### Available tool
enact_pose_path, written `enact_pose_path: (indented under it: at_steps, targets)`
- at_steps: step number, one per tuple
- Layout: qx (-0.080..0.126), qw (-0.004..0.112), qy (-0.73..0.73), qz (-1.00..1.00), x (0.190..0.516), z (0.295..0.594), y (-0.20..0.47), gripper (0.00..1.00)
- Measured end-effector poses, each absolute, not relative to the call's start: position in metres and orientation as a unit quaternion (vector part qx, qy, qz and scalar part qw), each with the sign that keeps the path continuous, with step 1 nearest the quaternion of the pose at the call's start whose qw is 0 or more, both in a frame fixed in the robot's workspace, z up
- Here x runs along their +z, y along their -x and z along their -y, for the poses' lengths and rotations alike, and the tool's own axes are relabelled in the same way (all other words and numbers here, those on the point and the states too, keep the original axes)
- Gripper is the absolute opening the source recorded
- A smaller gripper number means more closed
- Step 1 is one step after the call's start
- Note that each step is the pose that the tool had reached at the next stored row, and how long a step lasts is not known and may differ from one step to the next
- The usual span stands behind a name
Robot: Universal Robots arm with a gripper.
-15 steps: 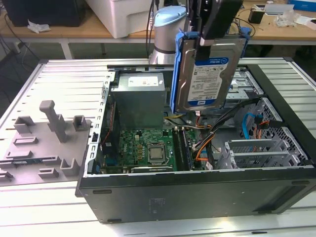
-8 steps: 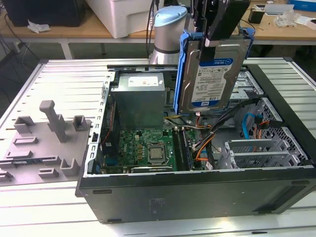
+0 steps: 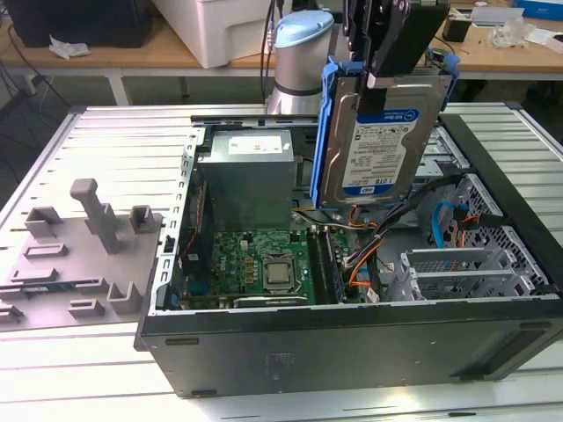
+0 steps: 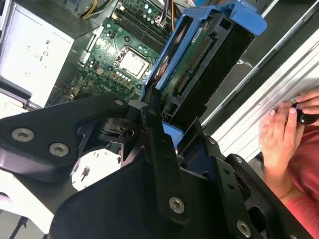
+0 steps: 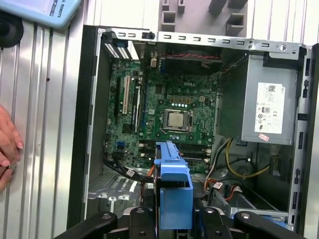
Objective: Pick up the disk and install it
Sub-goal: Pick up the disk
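The disk (image 3: 387, 141) hangs upright over the open computer case (image 3: 352, 343), above its middle-right part. It has a silver body, a white-and-blue label and a blue plastic carrier around it. My gripper (image 3: 387, 70) is shut on the disk's top edge, holding it clear of the case. In the second wrist view the disk (image 4: 199, 64) shows its dark underside and blue frame beyond my black fingers (image 4: 154, 134). In the first wrist view the blue carrier (image 5: 172, 184) sticks out over the motherboard (image 5: 169, 114).
Inside the case lie the motherboard (image 3: 255, 259), a grey power supply box (image 3: 244, 176), loose orange and blue cables (image 3: 369, 255) and a metal drive cage (image 3: 466, 264) at the exterior view's right. A grey fixture (image 3: 88, 237) sits at the left. A person's hand (image 4: 279, 134) rests beside the case.
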State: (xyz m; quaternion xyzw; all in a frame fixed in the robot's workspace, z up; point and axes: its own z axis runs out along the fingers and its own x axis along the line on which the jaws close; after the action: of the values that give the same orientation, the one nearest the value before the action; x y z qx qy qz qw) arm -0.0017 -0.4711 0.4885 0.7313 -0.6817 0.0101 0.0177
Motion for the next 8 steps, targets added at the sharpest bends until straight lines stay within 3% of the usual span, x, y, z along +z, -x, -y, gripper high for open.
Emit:
enact_pose_path:
  at_steps: [8]
  targets:
    - [0.010, 0.018, -0.720, 0.694, 0.4885, 0.4782, -0.0062, 0.36]
